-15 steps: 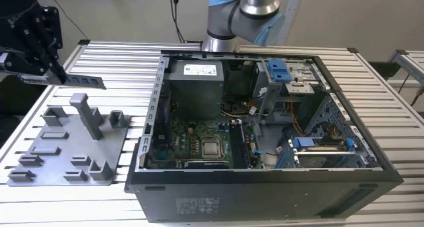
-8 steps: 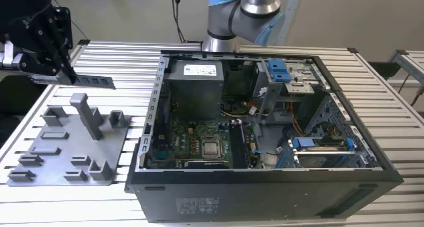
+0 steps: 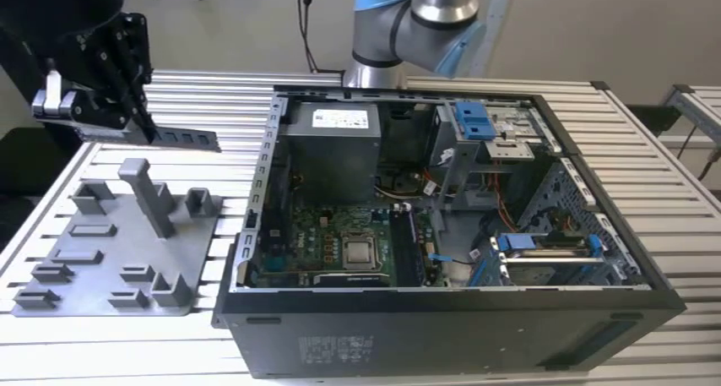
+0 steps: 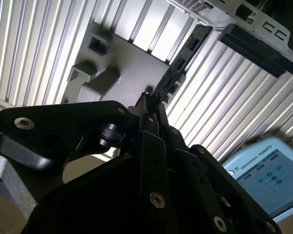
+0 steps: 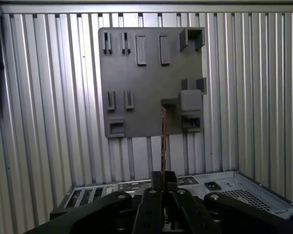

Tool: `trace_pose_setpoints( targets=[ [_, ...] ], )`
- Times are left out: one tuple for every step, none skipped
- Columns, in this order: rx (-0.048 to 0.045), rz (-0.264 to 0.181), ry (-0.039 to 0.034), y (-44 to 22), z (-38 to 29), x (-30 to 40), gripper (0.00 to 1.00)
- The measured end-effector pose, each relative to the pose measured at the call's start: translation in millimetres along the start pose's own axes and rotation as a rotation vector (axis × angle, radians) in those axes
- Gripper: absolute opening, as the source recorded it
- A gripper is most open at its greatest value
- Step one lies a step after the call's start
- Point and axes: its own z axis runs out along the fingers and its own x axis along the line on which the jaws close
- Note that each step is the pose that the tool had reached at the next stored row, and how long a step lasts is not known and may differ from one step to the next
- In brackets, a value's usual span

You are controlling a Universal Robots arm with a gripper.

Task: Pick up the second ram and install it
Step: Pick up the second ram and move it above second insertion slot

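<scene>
1. Ribbed aluminium table (image 3: 676,251), built of long silver slats, carries everything. Pale walls stand behind it in the exterior view.
2. Black computer case (image 3: 451,344), a boxy metal shell lying open side up, sits well away from the jaws toward the exterior view's right. Inside it are a green motherboard (image 3: 327,234), a grey power-supply box (image 3: 333,145) and blue plastic brackets (image 3: 474,120).
3. Silver-and-blue arm (image 3: 411,14), round and smooth, rises behind the case.
4. Grey plastic fixture plate (image 3: 113,259), flat, matte and roughly square, lies on the slats below the jaws, clear of them. Upright pegs and small blocks stud its top.
5. Black gripper (image 3: 147,133), made of angular bolted links, hangs above the plate. Its jaws are pinched tight on the middle of the second ram (image 3: 186,138).
6. Pale blue screen device (image 4: 263,175) with rounded corners rests on the slats off to one side of the jaws.
7. Thin, flat and dark, the second ram juts out past the jaw tips, lifted off plate and table. The first wrist view shows it edge-on (image 5: 163,136) as a narrow line running straight out from the jaws over the plate. The second wrist view shows its broad dark face (image 4: 178,63).
</scene>
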Motion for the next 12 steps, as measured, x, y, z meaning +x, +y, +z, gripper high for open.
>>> trace_pose_setpoints(
  targets=[
    [0.0,0.0,-0.0001,-3.3,0.1,-0.3,0.14],
    [0.0,0.0,-0.0001,-6.7,0.1,-0.6,0.14],
    [0.0,0.0,0.0,-10.0,0.1,-0.8,0.14],
    [0.0,0.0,-0.0001,-13.1,0.2,-1.1,0.14],
    [0.0,0.0,0.0,-16.0,0.2,-1.3,0.14],
    [0.0,0.0,0.0,-19.0,0.3,-1.6,0.14],
    [-0.0001,0.0,0.0,-22.2,0.3,-1.8,0.14],
    [0.0,0.0,-0.0001,-25.5,0.4,-2.1,0.14],
    [0.0,0.0,0.0,-28.8,0.4,-2.4,0.14],
    [0.0,0.0,0.0,-31.6,0.5,-2.6,0.14],
    [0.0,0.0,-0.0001,-35.0,0.6,-2.9,0.14],
    [0.0,0.0,-0.0001,-38.1,0.6,-3.1,0.14]
  ],
)
